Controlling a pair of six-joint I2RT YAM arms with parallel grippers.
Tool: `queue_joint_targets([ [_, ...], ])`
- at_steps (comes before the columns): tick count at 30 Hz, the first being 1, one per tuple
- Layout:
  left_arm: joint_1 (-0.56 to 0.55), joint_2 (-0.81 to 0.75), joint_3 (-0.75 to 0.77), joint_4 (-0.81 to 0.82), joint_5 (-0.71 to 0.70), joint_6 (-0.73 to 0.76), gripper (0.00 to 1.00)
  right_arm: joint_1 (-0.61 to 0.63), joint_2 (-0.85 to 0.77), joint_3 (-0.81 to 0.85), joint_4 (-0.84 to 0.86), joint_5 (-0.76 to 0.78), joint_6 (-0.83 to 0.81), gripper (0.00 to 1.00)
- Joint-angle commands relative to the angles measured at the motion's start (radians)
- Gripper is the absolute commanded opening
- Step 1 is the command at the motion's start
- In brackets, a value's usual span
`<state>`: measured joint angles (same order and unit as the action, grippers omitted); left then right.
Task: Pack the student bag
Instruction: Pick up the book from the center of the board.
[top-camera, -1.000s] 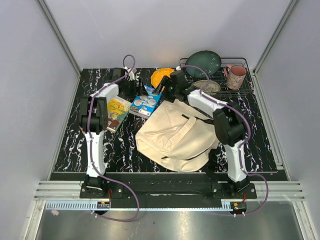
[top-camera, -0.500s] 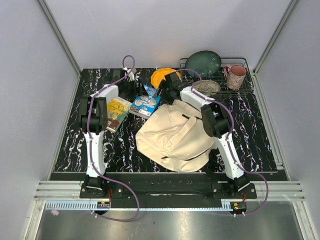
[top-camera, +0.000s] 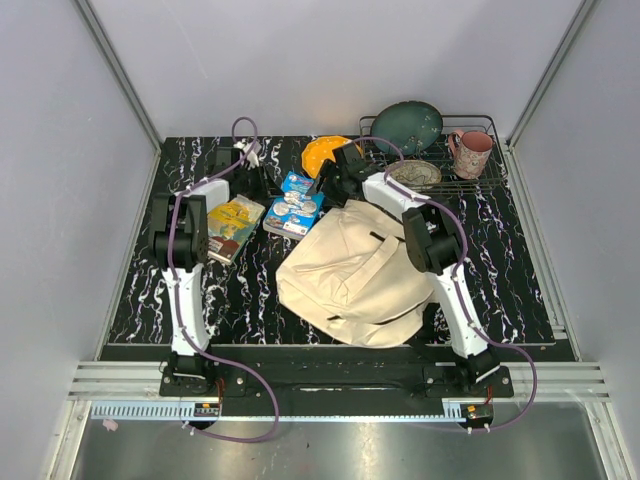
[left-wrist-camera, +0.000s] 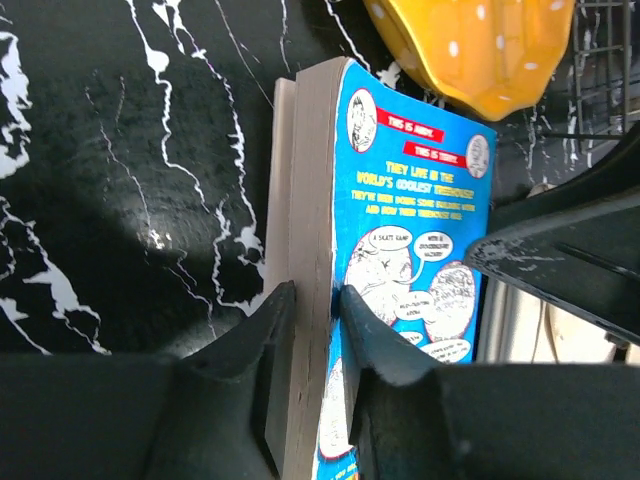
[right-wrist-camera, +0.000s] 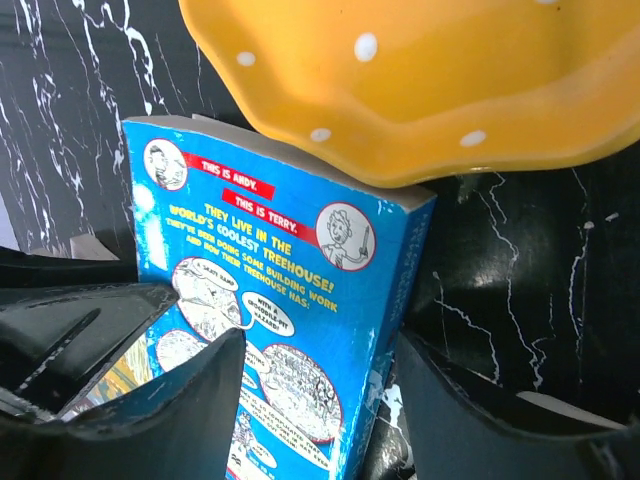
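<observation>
The student bag (top-camera: 360, 272), cream-beige fabric, lies slumped mid-table in the top view. Behind it a blue paperback (top-camera: 296, 206) leans under a yellow dotted bowl (top-camera: 322, 152). My left gripper (left-wrist-camera: 312, 312) is shut on the blue book (left-wrist-camera: 410, 220), one finger on its page edge and one on the cover. Seen from above, that left gripper (top-camera: 268, 192) meets the book's left side. My right gripper (right-wrist-camera: 320, 400) is open and straddles the book (right-wrist-camera: 290, 290) near its spine. In the top view the right gripper (top-camera: 326, 186) sits at the book's far right corner.
A yellow-covered book (top-camera: 232, 224) lies flat left of the blue one. A wire dish rack (top-camera: 490, 125) at the back right holds a green plate (top-camera: 407, 125), a patterned bowl (top-camera: 413, 173) and a pink mug (top-camera: 470, 152). The yellow bowl (right-wrist-camera: 420, 90) overhangs the book's top.
My left gripper has closed onto the blue book's edge. The right arm lowered to the book. The bag shifted slightly.
</observation>
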<state>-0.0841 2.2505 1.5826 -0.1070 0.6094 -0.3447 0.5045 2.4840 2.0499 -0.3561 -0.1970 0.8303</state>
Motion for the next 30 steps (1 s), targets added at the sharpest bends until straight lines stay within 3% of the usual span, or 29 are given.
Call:
queue_joint_targets([
  [1,-0.06,-0.095,-0.055,0.059,0.253,-0.091,0.29,0.006,-0.016,-0.056,0.069,-0.035,0.033,0.66],
  [6,-0.065,-0.106,-0.052,0.058,0.309,-0.097,0.6,0.006,-0.022,-0.062,0.071,-0.045,0.039,0.65],
  [11,-0.075,-0.086,-0.038,0.047,0.346,-0.097,0.64,0.006,-0.031,-0.076,0.082,-0.055,0.039,0.66],
  [12,-0.077,-0.082,-0.03,0.046,0.357,-0.097,0.62,0.006,-0.034,-0.079,0.088,-0.055,0.038,0.65],
  [14,-0.083,-0.055,-0.012,0.004,0.375,-0.079,0.4,0.006,-0.034,-0.079,0.088,-0.059,0.039,0.65],
  [19,-0.091,-0.054,-0.003,-0.057,0.326,-0.054,0.01,0.006,-0.045,-0.106,0.105,-0.061,0.039,0.65],
  [24,-0.085,-0.123,-0.016,-0.074,0.167,-0.057,0.0,-0.004,-0.103,-0.177,0.166,-0.068,0.026,0.68],
  [30,-0.052,-0.323,-0.001,-0.069,0.09,-0.119,0.0,-0.044,-0.338,-0.379,0.302,-0.09,-0.003,0.83],
])
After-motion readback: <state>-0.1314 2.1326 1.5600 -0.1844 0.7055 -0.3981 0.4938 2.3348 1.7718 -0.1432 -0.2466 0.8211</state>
